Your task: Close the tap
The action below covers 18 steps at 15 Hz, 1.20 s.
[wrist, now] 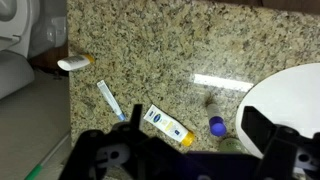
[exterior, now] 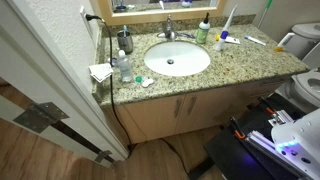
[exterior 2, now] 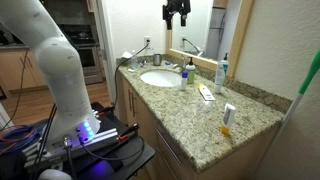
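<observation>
No lettering can be read in any view. In the wrist view, a white and yellow tube (wrist: 168, 125) lying on the granite worktop (wrist: 150, 50) carries a blue oval mark, but its letters are too blurred to make out. Any print on the green bottle (exterior: 203, 30) by the worktop's back edge is too small to tell.

**sinkwatcher:** What's been left on the granite worktop (exterior: 255, 62)?

**tilefan:** A white oval basin (exterior: 152, 60) is sunk into it. A green bottle (exterior: 203, 31) is stood by the basin's back rim, a dark cup (exterior: 125, 41) near a back corner. In the wrist view a white and yellow tube (wrist: 168, 125) is laid flat near a toothbrush (wrist: 110, 100).
</observation>
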Tool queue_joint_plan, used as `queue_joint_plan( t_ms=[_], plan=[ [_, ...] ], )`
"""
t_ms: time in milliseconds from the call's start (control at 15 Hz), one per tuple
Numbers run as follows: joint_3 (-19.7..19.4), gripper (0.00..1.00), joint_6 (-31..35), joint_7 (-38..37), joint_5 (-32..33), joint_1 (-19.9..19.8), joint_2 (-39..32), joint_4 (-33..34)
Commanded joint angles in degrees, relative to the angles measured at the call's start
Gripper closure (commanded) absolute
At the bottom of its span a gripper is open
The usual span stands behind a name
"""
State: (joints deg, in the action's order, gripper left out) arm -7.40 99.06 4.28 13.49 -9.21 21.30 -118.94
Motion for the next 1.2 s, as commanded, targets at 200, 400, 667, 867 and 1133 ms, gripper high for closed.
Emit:
queue_joint_plan(
  t_ms=[200, 400, 667, 867, 1133],
  plan=[
    [-0.3, 0.0, -0.2, -0.1, 0.1, 0.4, 0.0, 0.1],
    [3.8, 0.0, 0.9, -7.1, 5.7, 0.9, -5.5, 2.1],
    [8.4, 0.0, 5.3, -11.7, 2.9, 6.2, -12.9, 4.1],
    [10.7, 0.0, 7.0, -15.4, -0.3, 9.4, -20.7, 11.1],
    [10.3, 0.0, 8.2, -16.0, 1.8, 9.9, -17.2, 6.1]
  ],
)
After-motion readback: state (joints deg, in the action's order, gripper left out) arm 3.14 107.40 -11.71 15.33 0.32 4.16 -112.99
